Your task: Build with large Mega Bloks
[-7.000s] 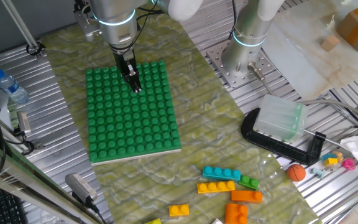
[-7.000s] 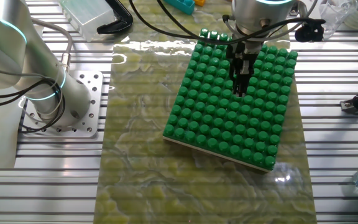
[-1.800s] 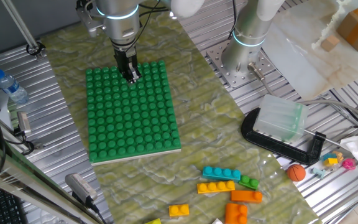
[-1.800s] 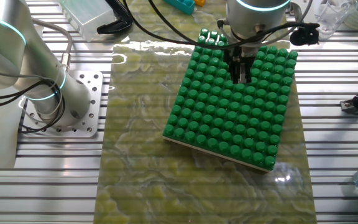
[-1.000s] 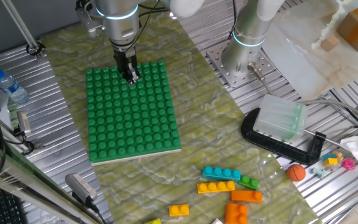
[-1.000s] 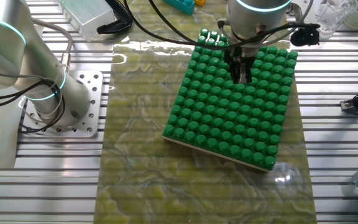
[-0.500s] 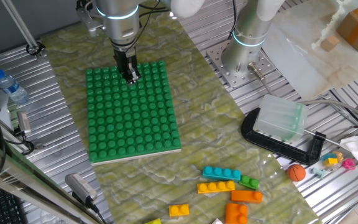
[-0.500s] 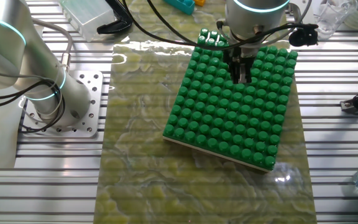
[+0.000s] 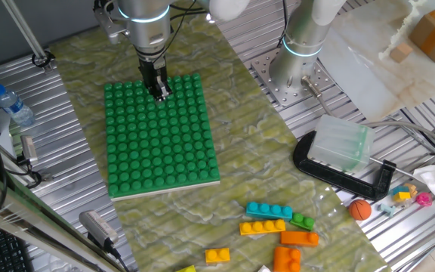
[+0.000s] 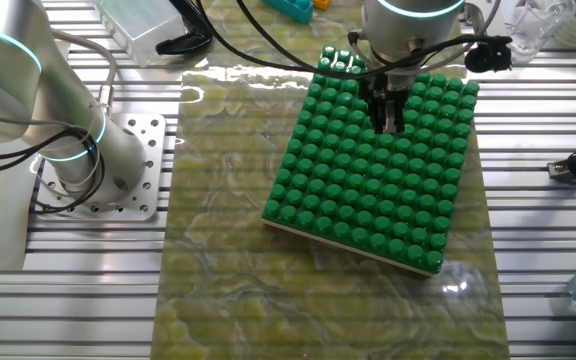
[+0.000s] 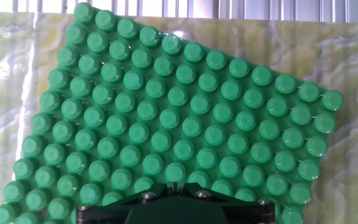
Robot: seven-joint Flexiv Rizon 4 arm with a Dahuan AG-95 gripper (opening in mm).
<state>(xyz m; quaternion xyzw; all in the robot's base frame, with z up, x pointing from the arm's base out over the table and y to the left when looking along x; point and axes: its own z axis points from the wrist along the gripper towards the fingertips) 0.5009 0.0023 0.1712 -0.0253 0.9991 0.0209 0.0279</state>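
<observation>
My gripper (image 9: 159, 92) hangs shut and empty well above the studs of the big green baseplate (image 9: 161, 162), near its far edge. It shows over the plate's upper part in the other fixed view too, gripper (image 10: 388, 122). In the hand view the gripper (image 11: 174, 185) has its fingertips pressed together, with only green studs below. The loose Mega Bloks lie on the mat at the front right, far from the gripper: a cyan brick (image 9: 269, 210), a yellow brick (image 9: 262, 227), a small green brick (image 9: 303, 221), two orange bricks (image 9: 299, 238) and another yellow brick (image 9: 217, 255).
A black clamp holding a clear box (image 9: 340, 147) sits at the right, with a small orange ball (image 9: 360, 209) beside it. A water bottle (image 9: 12, 106) lies at the left. An arm's base (image 9: 300, 53) stands to the right of the mat. A cyan brick (image 10: 290, 6) shows at the frame's top edge.
Since the oldest frames the gripper has shifted a little toward the baseplate's far edge. Over the last second nothing has moved.
</observation>
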